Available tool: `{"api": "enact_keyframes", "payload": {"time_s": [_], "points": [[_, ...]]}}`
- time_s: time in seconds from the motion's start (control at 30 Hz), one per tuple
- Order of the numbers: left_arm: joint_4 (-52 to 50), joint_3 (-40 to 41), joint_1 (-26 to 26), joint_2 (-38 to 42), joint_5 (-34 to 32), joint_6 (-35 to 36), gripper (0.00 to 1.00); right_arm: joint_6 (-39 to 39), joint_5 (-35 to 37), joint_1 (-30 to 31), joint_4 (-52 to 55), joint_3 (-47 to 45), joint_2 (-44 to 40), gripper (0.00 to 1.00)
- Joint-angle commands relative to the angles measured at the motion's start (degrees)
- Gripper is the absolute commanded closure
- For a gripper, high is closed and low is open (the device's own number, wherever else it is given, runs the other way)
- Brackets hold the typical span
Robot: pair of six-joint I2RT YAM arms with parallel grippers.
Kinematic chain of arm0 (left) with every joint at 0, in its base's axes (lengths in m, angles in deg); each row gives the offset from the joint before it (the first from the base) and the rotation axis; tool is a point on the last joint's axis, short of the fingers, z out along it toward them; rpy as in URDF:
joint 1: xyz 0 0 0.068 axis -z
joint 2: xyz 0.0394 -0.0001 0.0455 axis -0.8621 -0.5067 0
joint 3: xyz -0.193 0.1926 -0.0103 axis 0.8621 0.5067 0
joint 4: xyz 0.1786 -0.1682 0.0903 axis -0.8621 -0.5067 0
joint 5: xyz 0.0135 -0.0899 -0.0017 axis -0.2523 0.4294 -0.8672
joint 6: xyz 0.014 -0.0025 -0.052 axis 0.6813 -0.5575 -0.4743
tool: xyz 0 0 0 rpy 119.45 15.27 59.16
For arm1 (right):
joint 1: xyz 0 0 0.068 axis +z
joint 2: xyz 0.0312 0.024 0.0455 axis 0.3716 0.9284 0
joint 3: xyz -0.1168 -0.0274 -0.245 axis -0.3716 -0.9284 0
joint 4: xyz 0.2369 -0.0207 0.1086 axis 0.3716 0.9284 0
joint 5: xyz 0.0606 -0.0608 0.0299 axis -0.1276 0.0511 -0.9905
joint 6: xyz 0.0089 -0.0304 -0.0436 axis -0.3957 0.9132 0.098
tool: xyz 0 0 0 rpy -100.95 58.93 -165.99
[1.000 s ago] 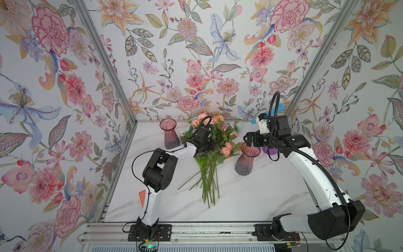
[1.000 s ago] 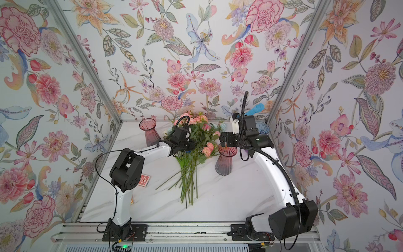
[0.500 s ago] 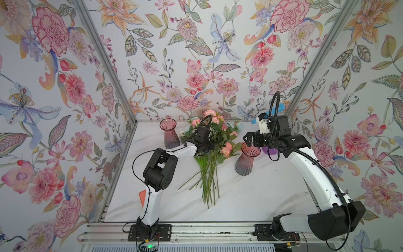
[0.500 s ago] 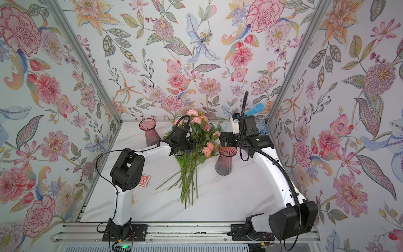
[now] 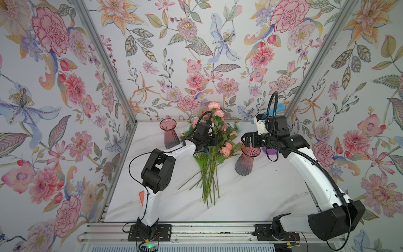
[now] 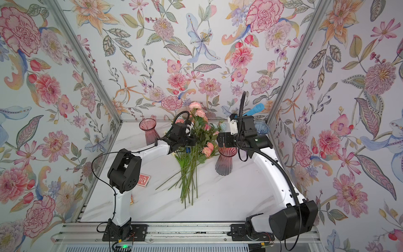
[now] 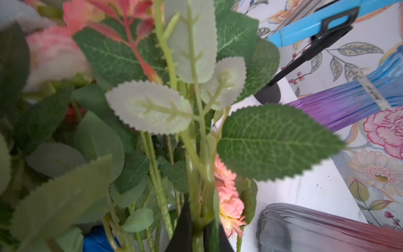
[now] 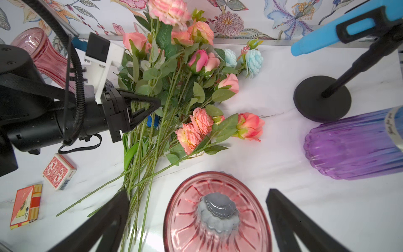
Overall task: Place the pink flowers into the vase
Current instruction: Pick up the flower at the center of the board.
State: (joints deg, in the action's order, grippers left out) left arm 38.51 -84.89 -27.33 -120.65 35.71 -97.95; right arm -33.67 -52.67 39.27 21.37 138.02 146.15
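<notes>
The pink flowers (image 5: 226,149) lie in a loose bunch mid-table, stems pointing to the front edge. My left gripper (image 5: 214,140) (image 7: 197,236) is shut on one green stem of the bunch. That stem's ruffled pink blooms (image 5: 214,105) (image 8: 168,11) stand raised above the others. Right of the bunch is an upright pink-and-grey vase (image 5: 246,161) (image 8: 218,213). My right gripper (image 5: 245,138) (image 8: 197,193) hovers just over the vase's mouth, open, with a finger on either side and nothing between them.
A second pink vase (image 5: 169,135) stands at the back left. A purple vase (image 8: 353,148) stands at the right, next to a blue marker on a black stand (image 8: 322,96). Pale blue flowers (image 8: 253,60) lie behind the bunch. Two card boxes (image 8: 58,171) lie at the left.
My left gripper has closed on a stem and lifted it a little; its blooms have risen toward the back wall. The right arm has stayed still.
</notes>
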Motion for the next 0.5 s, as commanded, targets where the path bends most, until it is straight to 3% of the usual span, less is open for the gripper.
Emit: {"api": "enact_keyframes", "payload": {"time_s": [0.0, 0.33, 0.47], "points": [[3.2, -3.6, -1.6, 4.7, 0.5, 3.7, 1.0, -1.0, -1.6, 1.3, -0.8, -0.2, 0.5, 0.01], [9.5, -8.3, -4.6, 6.8, -1.5, 10.0, 1.0, -2.9, -3.1, 5.4, -1.0, 1.8, 3.8, 0.01], [12.9, -11.5, -4.6, 7.3, 0.1, 10.1, 1.0, -3.6, -3.8, 7.1, -5.8, 2.3, 4.4, 0.01]]}}
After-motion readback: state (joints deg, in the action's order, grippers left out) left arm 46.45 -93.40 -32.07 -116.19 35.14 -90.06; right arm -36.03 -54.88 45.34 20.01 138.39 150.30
